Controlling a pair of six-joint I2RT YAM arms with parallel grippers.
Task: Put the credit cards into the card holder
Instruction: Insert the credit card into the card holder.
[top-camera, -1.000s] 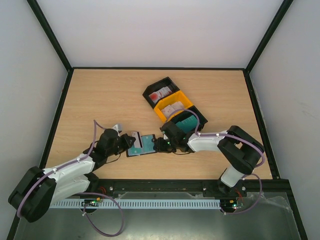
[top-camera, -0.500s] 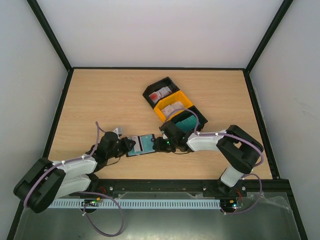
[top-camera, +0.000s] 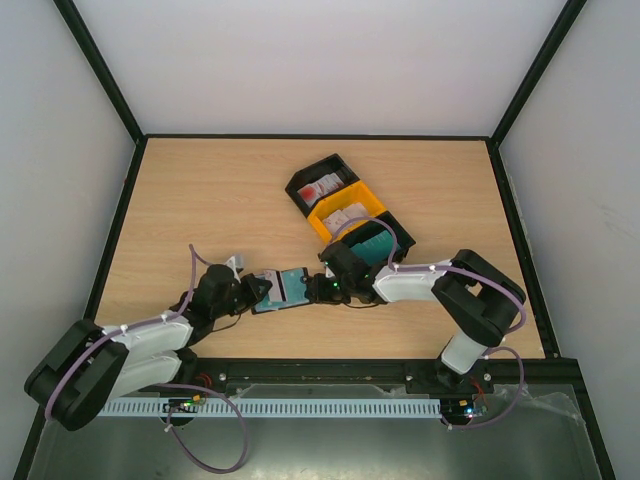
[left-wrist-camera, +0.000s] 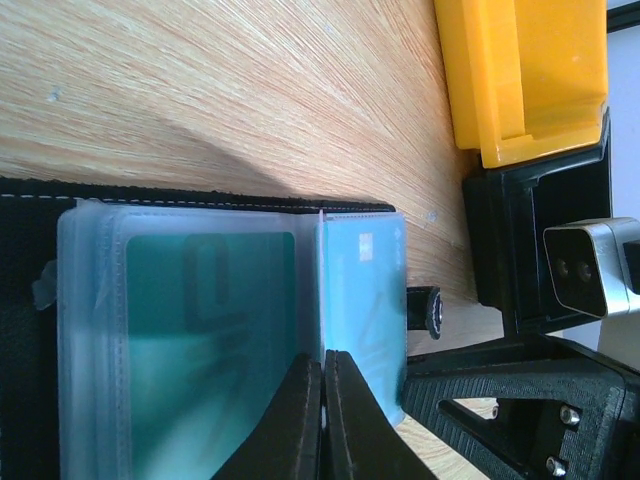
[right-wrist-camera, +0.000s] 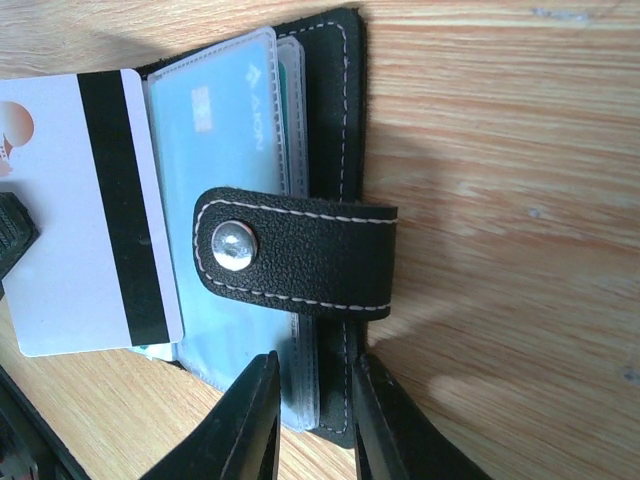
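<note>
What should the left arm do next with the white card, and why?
Probably ease the white card deeper into a sleeve of the card holder: it looks only partly across the sleeves, pinched in the shut jaws of the left gripper, while the right gripper stands part open at the holder's edge.

Robot lab test cell. Light wooden bench boxed in by plain white panels on black frame struts. Two white-and-black arms, left arm and right arm, bolted to a dark rail at the near edge. Purple cables loop past a slotted white cable duct.
</note>
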